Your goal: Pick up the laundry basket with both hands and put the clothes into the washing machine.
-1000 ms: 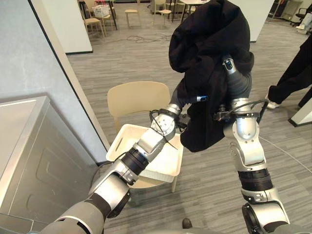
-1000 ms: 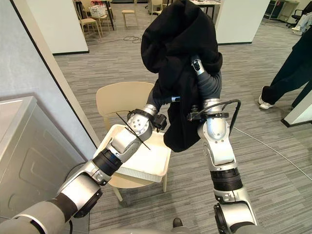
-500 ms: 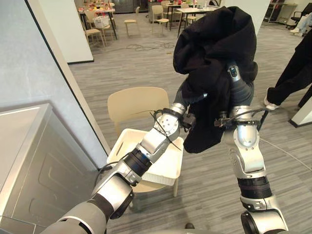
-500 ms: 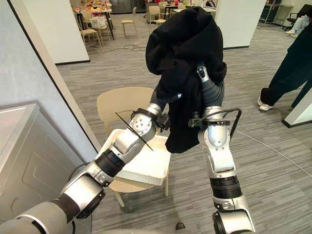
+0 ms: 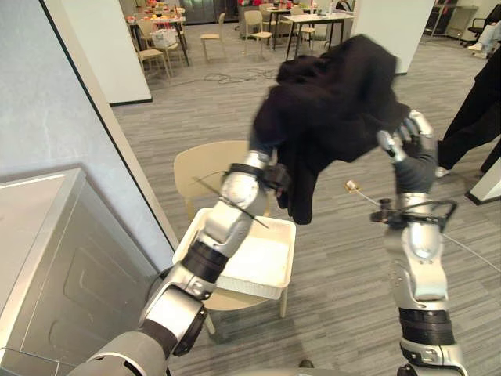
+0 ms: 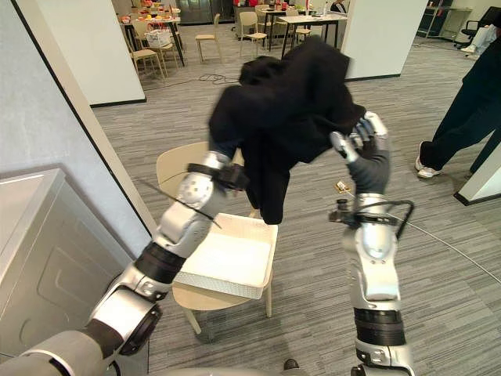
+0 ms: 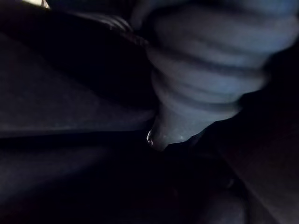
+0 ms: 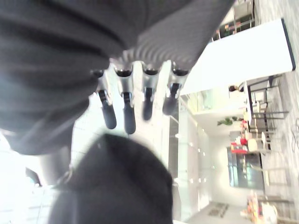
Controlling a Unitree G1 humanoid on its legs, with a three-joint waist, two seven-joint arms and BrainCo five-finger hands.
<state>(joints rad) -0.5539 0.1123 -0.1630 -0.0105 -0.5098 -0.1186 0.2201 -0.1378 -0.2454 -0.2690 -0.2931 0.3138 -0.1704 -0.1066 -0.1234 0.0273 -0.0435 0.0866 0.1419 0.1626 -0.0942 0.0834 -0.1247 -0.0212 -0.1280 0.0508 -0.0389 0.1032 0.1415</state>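
One grey washing machine (image 5: 55,258) is standing nearest, low on the robot's left beside a pale wall; just past it a white laundry basket (image 5: 250,288) is sitting on the seat of a beige chair (image 5: 200,168), its near rim jutting over the seat's front edge; above the basket the left arm is reaching up and forward, and a black garment (image 5: 337,94) is hanging over its end, bunched on top and trailing a long fold down towards the basket without touching it; the left hand (image 7: 201,79) is lying buried in that cloth, dark folds pressing around its ribbed cover in the left wrist view, so whether its fingers are curled or straight I cannot tell; to the right of the garment the right hand (image 5: 411,153) is rising at the same height, its fingers (image 8: 125,109) standing straight and opening wide, holding nothing, with the cloth's edge just beside the thumb, though touching or apart I cannot tell; farther off on the right a person's dark-trousered leg (image 5: 473,117) is standing on the grey plank floor; farthest back, tables (image 5: 313,17) and chairs (image 5: 149,47) are standing in an open room.
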